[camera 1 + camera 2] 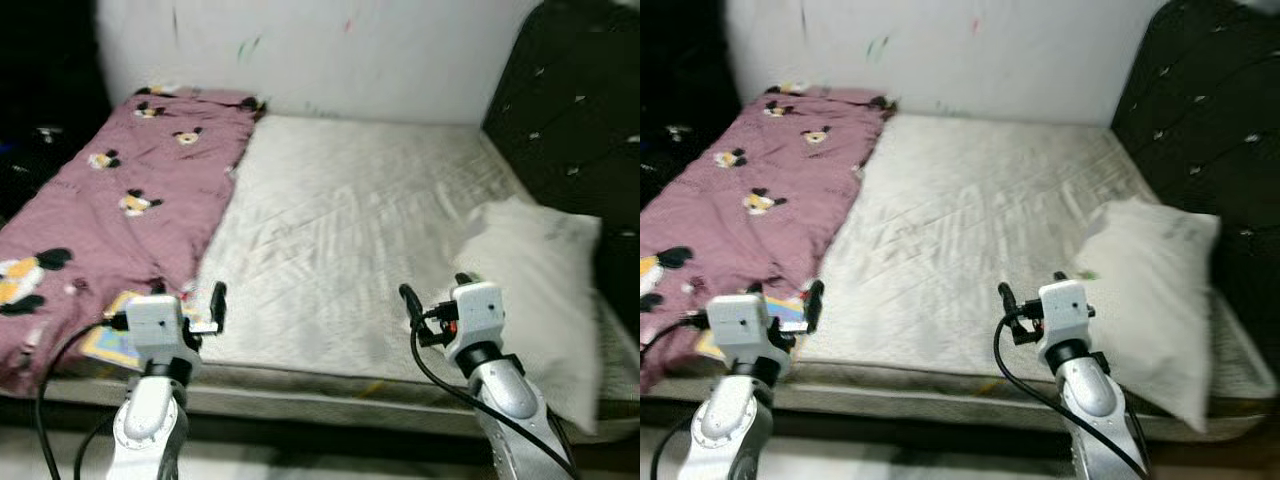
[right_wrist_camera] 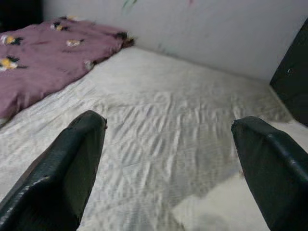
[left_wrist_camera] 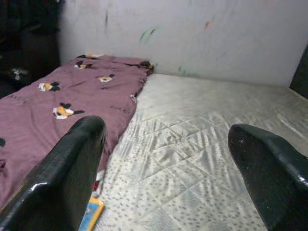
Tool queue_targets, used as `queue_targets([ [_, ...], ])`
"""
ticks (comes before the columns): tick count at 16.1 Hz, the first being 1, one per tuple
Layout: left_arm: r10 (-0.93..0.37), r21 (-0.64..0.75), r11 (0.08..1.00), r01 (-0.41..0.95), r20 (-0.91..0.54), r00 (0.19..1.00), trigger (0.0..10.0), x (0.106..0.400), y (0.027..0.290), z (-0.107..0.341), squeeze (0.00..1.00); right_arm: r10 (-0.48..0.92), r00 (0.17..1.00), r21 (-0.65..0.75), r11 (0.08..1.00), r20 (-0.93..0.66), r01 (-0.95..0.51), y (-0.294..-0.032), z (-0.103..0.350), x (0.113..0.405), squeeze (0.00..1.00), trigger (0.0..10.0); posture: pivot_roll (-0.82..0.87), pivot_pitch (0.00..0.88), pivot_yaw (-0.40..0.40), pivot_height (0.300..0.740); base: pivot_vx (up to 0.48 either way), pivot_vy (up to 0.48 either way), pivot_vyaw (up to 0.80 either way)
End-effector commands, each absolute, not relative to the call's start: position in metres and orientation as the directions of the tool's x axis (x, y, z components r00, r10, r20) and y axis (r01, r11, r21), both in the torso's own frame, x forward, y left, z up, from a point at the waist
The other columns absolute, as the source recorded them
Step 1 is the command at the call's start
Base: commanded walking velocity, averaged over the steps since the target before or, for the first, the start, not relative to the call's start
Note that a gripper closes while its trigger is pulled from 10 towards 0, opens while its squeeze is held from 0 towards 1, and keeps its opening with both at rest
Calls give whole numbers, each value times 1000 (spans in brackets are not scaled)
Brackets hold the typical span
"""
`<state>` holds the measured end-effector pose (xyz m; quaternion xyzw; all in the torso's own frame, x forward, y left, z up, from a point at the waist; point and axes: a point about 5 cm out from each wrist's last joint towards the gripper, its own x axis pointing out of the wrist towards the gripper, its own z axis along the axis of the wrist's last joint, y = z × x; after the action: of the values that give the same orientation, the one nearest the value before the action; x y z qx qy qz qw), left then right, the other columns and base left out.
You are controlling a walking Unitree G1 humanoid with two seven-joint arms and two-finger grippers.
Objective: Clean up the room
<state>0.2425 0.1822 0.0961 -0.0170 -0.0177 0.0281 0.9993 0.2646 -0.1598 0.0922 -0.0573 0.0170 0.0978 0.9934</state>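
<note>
We're at the near edge of a bare quilted mattress [image 1: 340, 230], both arms raised. Left gripper [image 3: 163, 159] and right gripper [image 2: 168, 163] hover with jaws wide apart, holding nothing. Near left, a colourful booklet [image 1: 108, 340] lies on the purple blanket [image 1: 120, 190]; right, a white pillow [image 1: 530, 290]. We'd judge the blanket's near edge the best first hold, gripped low and squarely.

The mattress [image 1: 350, 220] is showing a quilted, faintly shiny off-white cloth; the blanket [image 1: 120, 190] is lying as soft matt mauve fabric with printed cartoon patches; the pillow [image 1: 540, 290] is looking like crumpled white cotton; the headboard [image 1: 580, 120] is showing dark tufted padding; the left gripper [image 3: 166, 168] fingers are gleaming as glossy black plastic.
</note>
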Motion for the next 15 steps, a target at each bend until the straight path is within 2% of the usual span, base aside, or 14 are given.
queue_targets([
  [1,44,-27,999,-43,49,998,10000,243,184,98,0,210,977,-114,971,-31,-212,-153,97,267,0,10000,31,19,-24,740,0,0,0],
  [9,-18,-42,999,21,70,997,10000,244,177,100,0,220,975,-108,969,-17,-221,-149,100,273,0,10000,32,13,-32,740,0,0,0],
  [15,-34,-49,998,38,74,997,10000,244,175,100,0,221,975,-101,970,-16,-221,-147,99,273,0,10000,32,12,-30,740,255,0,0],
])
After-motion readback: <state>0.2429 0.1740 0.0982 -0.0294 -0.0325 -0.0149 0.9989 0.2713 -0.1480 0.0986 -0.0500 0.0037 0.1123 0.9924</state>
